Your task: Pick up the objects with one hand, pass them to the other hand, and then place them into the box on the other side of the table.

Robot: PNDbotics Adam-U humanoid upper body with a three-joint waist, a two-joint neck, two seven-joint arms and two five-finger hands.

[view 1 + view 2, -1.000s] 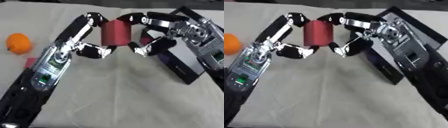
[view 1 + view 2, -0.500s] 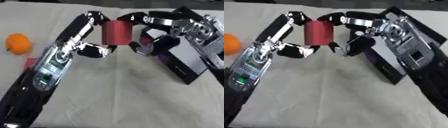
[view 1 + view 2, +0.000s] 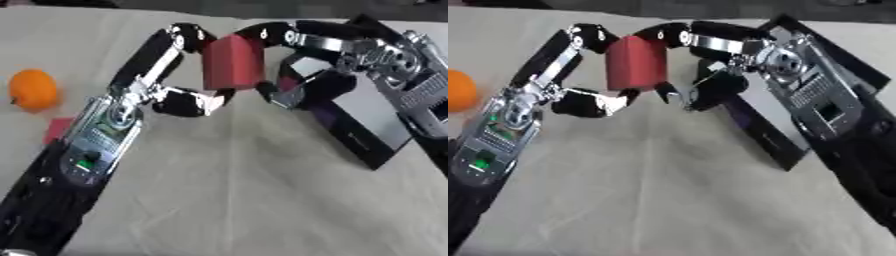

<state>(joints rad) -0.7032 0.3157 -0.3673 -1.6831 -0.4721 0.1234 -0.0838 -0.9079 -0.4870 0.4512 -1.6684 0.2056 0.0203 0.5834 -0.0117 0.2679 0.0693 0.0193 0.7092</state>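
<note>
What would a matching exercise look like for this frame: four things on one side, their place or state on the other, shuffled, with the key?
Things:
1. red block
2. orange fruit
3. black box
4. small red flat piece

Places or states:
A. lies on the cloth by the left forearm, below the fruit
B. held above the table between the left hand and the right hand
C. sits alone at the far left edge
D. lies open on the right side, under the right arm

Pairs: 1-B, 2-C, 3-D, 4-A

One red block [image 3: 233,62], one orange [image 3: 33,89], one black box [image 3: 367,120], two hands
</note>
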